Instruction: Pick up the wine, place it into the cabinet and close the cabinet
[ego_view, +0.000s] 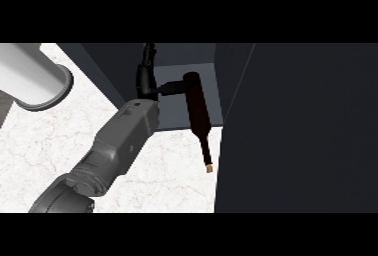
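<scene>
Wine: you see the dark wine bottle (198, 112) lying on the cabinet (173, 117) floor, base inward, neck and pale cork end poking out over the front edge.
Hand: your left hand (151, 86) has its fingers clamped on the bottle's base end, probably to slide it further inside.
Door: the dark cabinet door (303, 130) stands open at right.
Writing: none readable.
Other: a white cylinder (33, 80) rests on the marble counter (170, 180).
</scene>
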